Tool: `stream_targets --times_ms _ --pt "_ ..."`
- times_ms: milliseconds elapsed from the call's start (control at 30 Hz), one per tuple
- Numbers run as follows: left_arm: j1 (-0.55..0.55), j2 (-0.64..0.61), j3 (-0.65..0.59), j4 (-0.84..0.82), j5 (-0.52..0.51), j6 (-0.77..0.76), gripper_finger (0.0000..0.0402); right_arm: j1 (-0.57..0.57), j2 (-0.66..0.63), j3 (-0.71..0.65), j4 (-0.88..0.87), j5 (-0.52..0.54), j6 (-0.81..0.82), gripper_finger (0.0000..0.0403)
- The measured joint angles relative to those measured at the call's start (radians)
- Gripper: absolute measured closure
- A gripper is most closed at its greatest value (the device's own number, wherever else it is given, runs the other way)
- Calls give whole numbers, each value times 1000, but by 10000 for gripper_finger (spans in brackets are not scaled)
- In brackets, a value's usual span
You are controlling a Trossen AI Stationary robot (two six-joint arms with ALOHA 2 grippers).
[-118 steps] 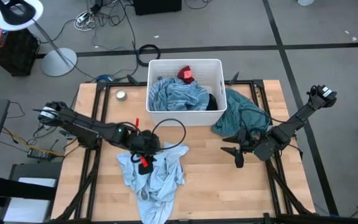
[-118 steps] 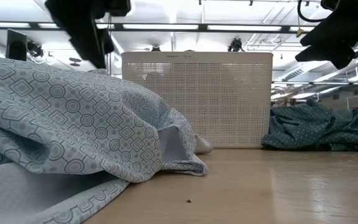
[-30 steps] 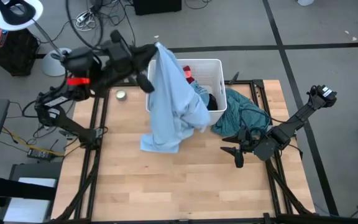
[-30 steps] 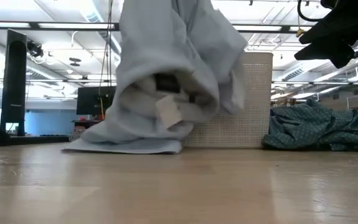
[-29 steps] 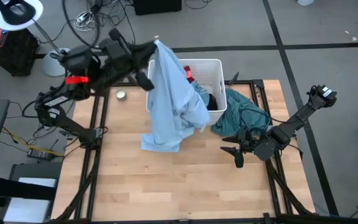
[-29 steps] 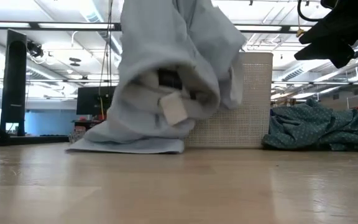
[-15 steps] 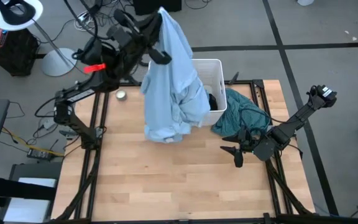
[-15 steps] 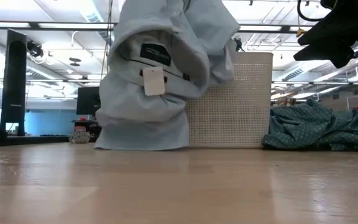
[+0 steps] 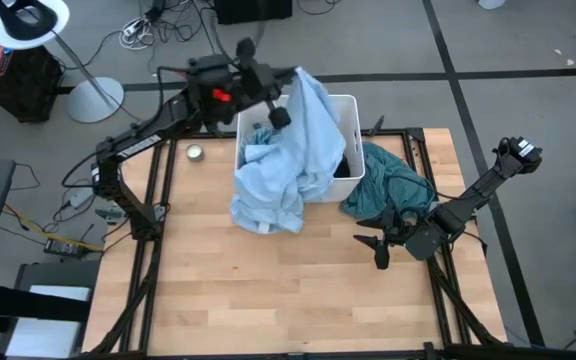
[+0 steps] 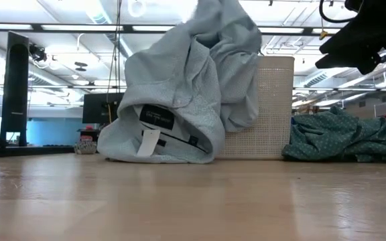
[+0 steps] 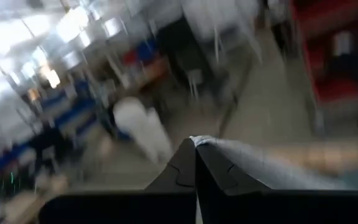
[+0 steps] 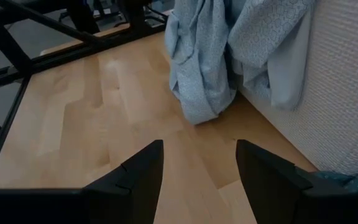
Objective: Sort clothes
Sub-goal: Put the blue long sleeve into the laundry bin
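Wooden tabletop (image 9: 298,290) on a grey floor, open workshop behind.

I log: white perforated bin (image 9: 351,110) holding clothes; teal garment (image 9: 393,185) heaped beside it. Left claw (image 9: 286,95) clamped on the light blue shirt (image 9: 288,150), draped over the bin's rim onto the wood; its collar label (image 10: 156,117) unreadable. Right claw (image 12: 197,168) apart, well above the wood.

Both arms are dark, almost black, built of slim straight links with bulkier housings at the joints. The left arm (image 9: 158,128) carries a bright red marking on its wrist housing (the one patch of colour on it). The right arm (image 9: 473,200) ends at its far side in a blocky joint with small pale fittings. The right gripper (image 12: 199,171) has two flat, matte black fingers (image 12: 140,171) with angular, stepped inner edges.
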Motion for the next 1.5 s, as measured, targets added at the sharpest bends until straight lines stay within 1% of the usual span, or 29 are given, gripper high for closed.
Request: stream_targets --times_ms 100,300,500,600,767,967,1067,1167,1333,1500 --pt "6 12 0 -174 -24 -6 401 0 0 0 0 1 0 199" --pt "19 56 0 -464 -4 -134 401 0 0 0 0 2 0 199" --pt "24 154 0 -658 30 -222 401 0 0 0 5 1 0 199" --pt "24 203 0 -683 30 -257 396 0 0 0 6 1 1 199" --pt "29 278 0 -672 40 -312 379 0 0 0 7 1 0 199" --pt "45 326 0 -688 90 -343 328 0 0 0 7 -2 0 199" --pt "47 328 0 -688 89 -334 298 0 0 0 7 -3 0 199" --pt "45 314 0 -688 91 -299 277 0 0 0 7 -4 0 199" --pt "30 272 0 -691 90 -286 270 0 0 0 7 -7 0 199" --pt "11 214 0 -712 115 -255 270 0 0 0 8 -6 -1 199"
